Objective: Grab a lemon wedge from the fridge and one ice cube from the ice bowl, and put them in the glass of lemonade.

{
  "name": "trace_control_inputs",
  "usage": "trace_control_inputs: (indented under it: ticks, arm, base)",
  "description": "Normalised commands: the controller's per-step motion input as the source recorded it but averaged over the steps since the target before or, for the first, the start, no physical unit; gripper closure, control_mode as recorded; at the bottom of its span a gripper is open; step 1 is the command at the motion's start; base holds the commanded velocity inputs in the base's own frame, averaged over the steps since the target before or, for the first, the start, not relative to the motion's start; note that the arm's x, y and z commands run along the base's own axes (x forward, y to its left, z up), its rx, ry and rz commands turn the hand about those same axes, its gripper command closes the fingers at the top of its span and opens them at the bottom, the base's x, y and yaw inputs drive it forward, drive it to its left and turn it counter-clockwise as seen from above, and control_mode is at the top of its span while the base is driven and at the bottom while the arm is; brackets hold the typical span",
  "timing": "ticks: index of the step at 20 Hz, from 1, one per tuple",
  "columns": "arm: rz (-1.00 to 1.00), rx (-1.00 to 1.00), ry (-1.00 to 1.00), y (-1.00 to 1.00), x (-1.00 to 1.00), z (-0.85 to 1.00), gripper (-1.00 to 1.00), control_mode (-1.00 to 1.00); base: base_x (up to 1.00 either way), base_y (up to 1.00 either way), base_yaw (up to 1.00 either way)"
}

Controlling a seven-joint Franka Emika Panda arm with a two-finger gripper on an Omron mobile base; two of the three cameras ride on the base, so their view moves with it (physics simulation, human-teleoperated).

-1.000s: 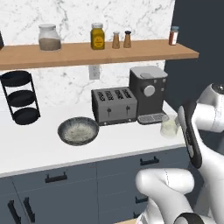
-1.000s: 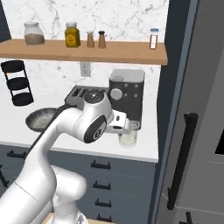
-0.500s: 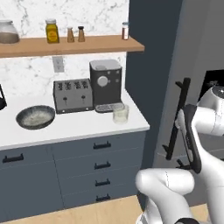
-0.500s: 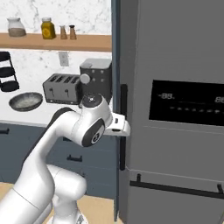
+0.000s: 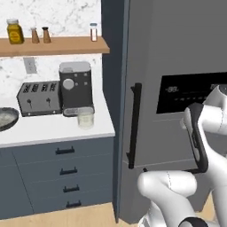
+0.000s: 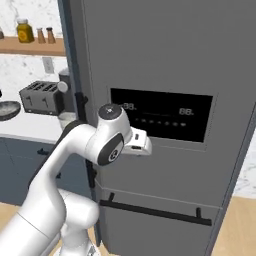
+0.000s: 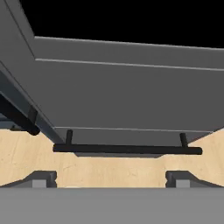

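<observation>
**Status: at the fridge, door shut, nothing collected**

Robot is parked in front of the fridge (image 6: pixel 165 65). Door looks closed in both base views; the vertical black door handle (image 5: pixel 134 125) is untouched, nothing on it.

Claw (image 7: pixel 111 177): jaws spread wide, nothing between the fingertips (image 7: pixel 41 178). The hand camera looks down the fridge front at the horizontal lower drawer handle (image 7: pixel 127 149) with wood floor below it. So the hand is held in front of the fridge, pointing down, not lined up on the vertical handle.

Where the task items are:
- Lemon wedge: can't see it; presumably inside the closed fridge.
- Glass of lemonade (image 5: pixel 85 118): on the white counter (image 5: pixel 48 128), just in front of the coffee machine (image 5: pixel 76 88), near the counter's fridge end. Can't tell if anything is in it besides liquid.
- Ice bowl (image 5: pixel 6 118): at the far left of the counter, left of the toaster (image 5: pixel 39 98), well apart from the glass.

Progress, my read: early. Left to do:
1. grip the door handle and open the fridge
2. find and pick the wedge
3. drop it in the glass
4. pick one ice cube from the bowl
5. drop that in too
</observation>
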Motion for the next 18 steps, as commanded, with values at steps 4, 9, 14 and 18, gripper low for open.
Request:
trace_control_inputs:
  ticks: [4, 9, 14, 18]
  arm:
    - [0.0, 0.0, 0.0, 0.0, 0.0, 0.0, -1.0, 1.0]
    - [0.0, 0.0, 0.0, 0.0, 0.0, 0.0, -1.0, 1.0]
    - [0.0, 0.0, 0.0, 0.0, 0.0, 0.0, -1.0, 1.0]
    - [0.0, 0.0, 0.0, 0.0, 0.0, 0.0, -1.0, 1.0]
  base:
    - [-0.16, 0.05, 0.36]
    - [-0.16, 0.6, 0.19]
    - [-0.21, 0.06, 0.01]
    - [-0.9, 0.0, 0.01]
